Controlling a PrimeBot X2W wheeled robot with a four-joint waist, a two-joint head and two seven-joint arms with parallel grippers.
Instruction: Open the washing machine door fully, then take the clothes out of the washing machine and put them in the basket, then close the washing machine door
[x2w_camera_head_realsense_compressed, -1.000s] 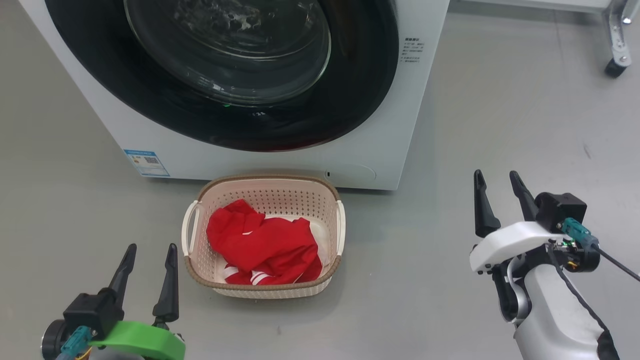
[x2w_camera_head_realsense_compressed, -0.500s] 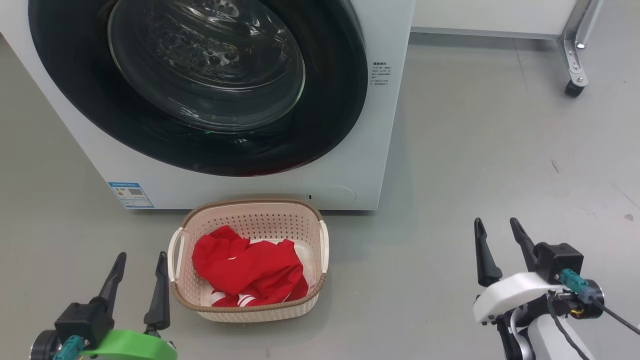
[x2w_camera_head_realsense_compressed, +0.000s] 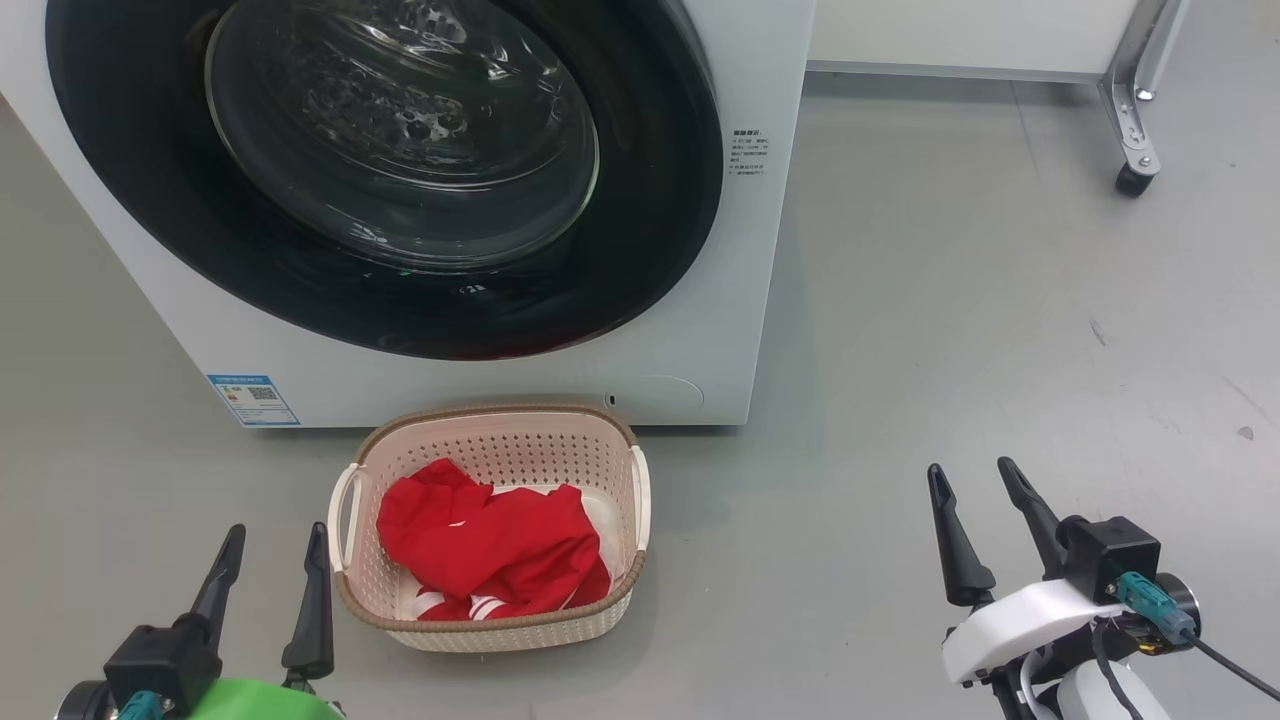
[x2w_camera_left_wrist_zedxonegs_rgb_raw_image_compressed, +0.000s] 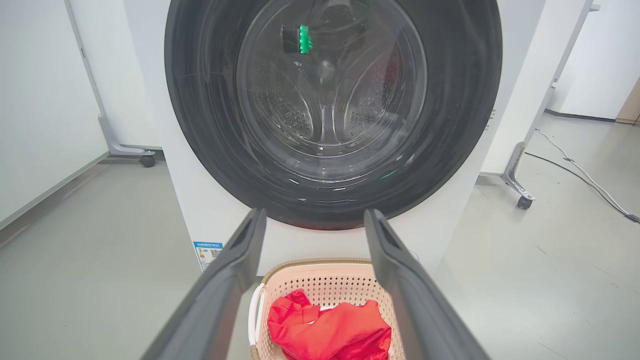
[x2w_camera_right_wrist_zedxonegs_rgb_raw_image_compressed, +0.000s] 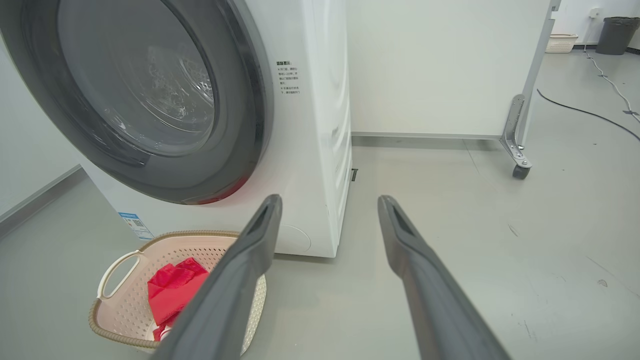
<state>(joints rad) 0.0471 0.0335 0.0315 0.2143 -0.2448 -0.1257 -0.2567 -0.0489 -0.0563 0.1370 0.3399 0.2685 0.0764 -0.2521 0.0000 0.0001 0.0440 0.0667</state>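
Blue label (x2w_camera_head_realsense_compressed: 252, 399) and small print (x2w_camera_head_realsense_compressed: 747, 153) on the washing machine (x2w_camera_head_realsense_compressed: 765, 300) are too tiny to read.

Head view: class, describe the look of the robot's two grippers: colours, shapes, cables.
Left gripper: two long tapering dark fingers, black block, bright green shell, teal connector. Right gripper: same dark fingers, white shell, black box, teal connector trailing a black cable.

Head view looks steeply down at the basket (x2w_camera_head_realsense_compressed: 500, 630), lower centre; both low wrist views face the washing machine (x2w_camera_left_wrist_zedxonegs_rgb_raw_image_compressed: 215, 220), sharing that basket.
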